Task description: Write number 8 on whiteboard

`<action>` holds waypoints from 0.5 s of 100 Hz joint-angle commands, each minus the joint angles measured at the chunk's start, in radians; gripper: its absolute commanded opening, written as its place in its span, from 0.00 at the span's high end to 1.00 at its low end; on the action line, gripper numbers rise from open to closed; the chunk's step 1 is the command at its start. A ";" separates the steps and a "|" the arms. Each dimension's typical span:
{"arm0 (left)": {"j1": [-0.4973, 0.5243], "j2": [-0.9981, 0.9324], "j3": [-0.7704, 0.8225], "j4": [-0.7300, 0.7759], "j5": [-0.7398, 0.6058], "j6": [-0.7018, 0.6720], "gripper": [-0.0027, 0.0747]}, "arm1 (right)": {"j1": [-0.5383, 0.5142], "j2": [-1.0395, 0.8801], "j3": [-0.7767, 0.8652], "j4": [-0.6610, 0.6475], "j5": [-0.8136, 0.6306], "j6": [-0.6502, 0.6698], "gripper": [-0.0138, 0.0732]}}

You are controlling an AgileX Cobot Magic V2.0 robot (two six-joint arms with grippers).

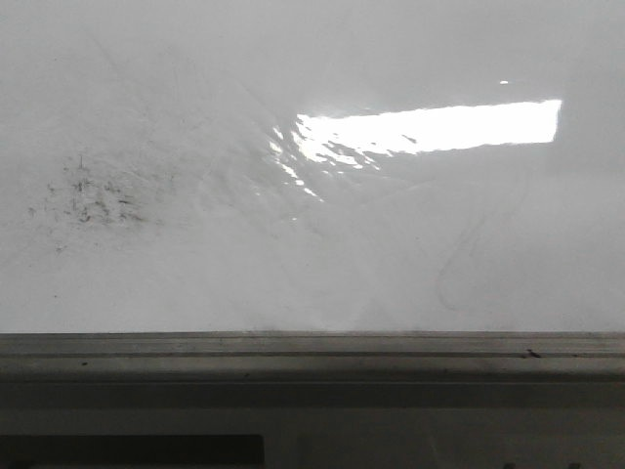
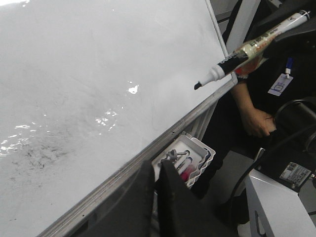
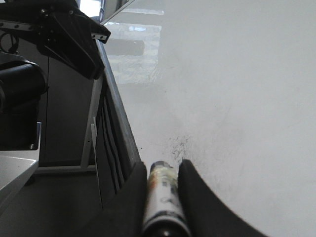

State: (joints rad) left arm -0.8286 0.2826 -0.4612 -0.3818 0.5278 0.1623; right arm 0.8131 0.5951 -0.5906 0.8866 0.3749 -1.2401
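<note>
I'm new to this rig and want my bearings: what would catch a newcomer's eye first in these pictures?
First, the bright rectangular reflection high on the right of the glossy whiteboard, which bears no figure yet, only faint black specks on its left. Next, the marker, uncapped, gripped in the right claw with its tip off the board. Below the ledge, a white tray holds more markers.

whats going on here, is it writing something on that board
Not yet. The right pincer is shut on a marker, whose uncapped tip hangs just off the whiteboard near its edge, not touching it. The board carries only faint smudges and black specks, with no drawn figure visible. The left pincer holds nothing and sits by the board's grey ledge, above a small white tray of markers. A person stands beside the board.
</note>
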 commanded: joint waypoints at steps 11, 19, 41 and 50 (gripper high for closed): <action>-0.005 0.010 -0.026 -0.022 -0.076 -0.007 0.99 | 0.000 0.009 -0.027 0.046 -0.046 -0.001 0.89; -0.005 0.010 -0.026 -0.022 -0.076 -0.007 0.99 | 0.000 0.012 -0.025 0.021 -0.046 0.017 0.89; -0.005 0.010 -0.026 -0.022 -0.076 -0.007 0.99 | 0.033 0.010 -0.025 -0.527 -0.169 0.567 0.89; -0.005 0.010 -0.026 -0.022 -0.076 -0.007 0.99 | 0.062 0.010 -0.025 -0.800 -0.252 0.880 0.89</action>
State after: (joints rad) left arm -0.8286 0.2826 -0.4612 -0.3818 0.5278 0.1623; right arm 0.8517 0.6018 -0.5873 0.3586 0.2852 -0.6660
